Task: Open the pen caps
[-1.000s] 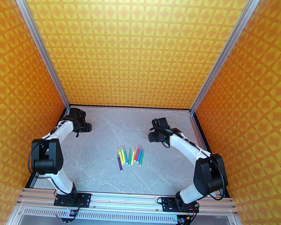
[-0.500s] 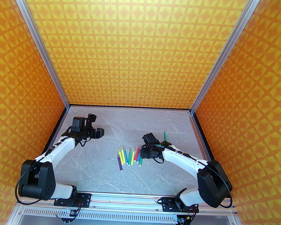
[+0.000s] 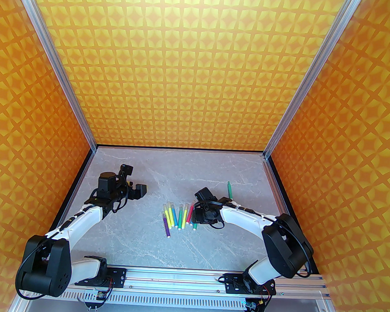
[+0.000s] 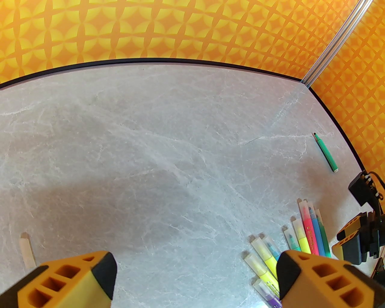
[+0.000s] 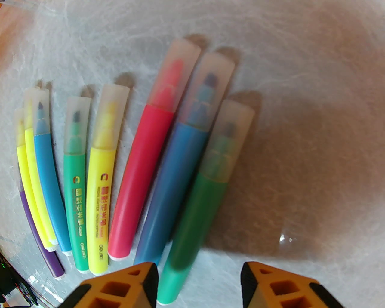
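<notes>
Hovering over the right end of the pen row: R gripper, jaws parted wide, nothing held. In the right wrist view its 2 orange fingers sit at the bottom edge. The white-plugged tail of the rightmost green pen lies between them, closer to the left-hand finger, no contact that I can see. View is a bit blurred.

Pens – approx 9 capped (leftmost ones overlap, count unsure) – lie fanned at centre of the table in the top view, side by side, most touching. Pen caps all point to the top of frame, barrels toward the arm bases. Judgement: this layout gives the R arm a free barrel end to grab w/o touching the cap end, leaving the cap exposed for the other arm.

L gripper: also wide open, empty, above the table at centre-left of the top view, well apart from the row. Its camera looks across the table w/ the row at lower right of frame. Likely placed to take a cap once a pen is lifted.

Already done, by the look of it: 1 bare green pen, tip exposed, alone at upper right of the table, and 1 loose cap at lower left of the left wrist view. Pen & cap sit on opposite sides, prob. each on the side of the arm that held it.

Step in hand (est.): closing on the green barrel. Risk — the neighbour blue pen touches it and could get dragged along.
</notes>
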You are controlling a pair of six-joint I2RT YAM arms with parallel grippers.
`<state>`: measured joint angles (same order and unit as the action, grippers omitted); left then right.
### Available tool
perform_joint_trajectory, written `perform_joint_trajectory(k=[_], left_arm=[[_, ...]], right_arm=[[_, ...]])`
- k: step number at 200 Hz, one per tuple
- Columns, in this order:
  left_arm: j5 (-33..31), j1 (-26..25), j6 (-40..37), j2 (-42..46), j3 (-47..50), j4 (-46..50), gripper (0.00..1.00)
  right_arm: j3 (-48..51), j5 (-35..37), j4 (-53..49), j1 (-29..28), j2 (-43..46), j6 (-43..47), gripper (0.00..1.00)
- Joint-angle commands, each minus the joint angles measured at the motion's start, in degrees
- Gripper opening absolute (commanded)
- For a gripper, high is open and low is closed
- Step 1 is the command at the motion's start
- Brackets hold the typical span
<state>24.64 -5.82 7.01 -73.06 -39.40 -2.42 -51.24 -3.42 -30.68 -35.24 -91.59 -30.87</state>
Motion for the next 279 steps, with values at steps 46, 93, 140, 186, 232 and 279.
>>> perform_joint_trajectory(k=[46, 93, 140, 186, 232, 279], left_arm=[[0.91, -0.42, 0.68, 2.89, 0.92, -3.43, 0.97], [0.93, -0.58, 0.82, 4.58, 1.5, -3.58, 0.97], [0.93, -0.57, 0.91, 5.6, 1.78, -3.45, 0.97], [0.93, -0.59, 0.78, 6.64, 1.69, -2.64, 0.97], [0.93, -0.59, 0.64, 7.67, 1.86, -2.33, 0.97], [0.93, -0.59, 0.47, 7.34, 1.75, -1.92, 0.97]], right_arm=[[0.71, 0.3, 0.51, -0.35, -2.49, -2.41, 0.44], [-1.02, 1.92, -2.12, -0.43, -5.54, -1.49, 0.39], [-4.44, 5.17, -8.09, -0.44, -8.21, 0.79, 0.33], [-8.68, 8.94, -12.13, -0.47, -12.68, 2.05, 0.28], [-10.69, 11.98, -13.79, -0.74, -16.35, 1.5, 0.23], [-11.49, 12.6, -13.22, -1.23, -19.25, -0.06, 0.22]])
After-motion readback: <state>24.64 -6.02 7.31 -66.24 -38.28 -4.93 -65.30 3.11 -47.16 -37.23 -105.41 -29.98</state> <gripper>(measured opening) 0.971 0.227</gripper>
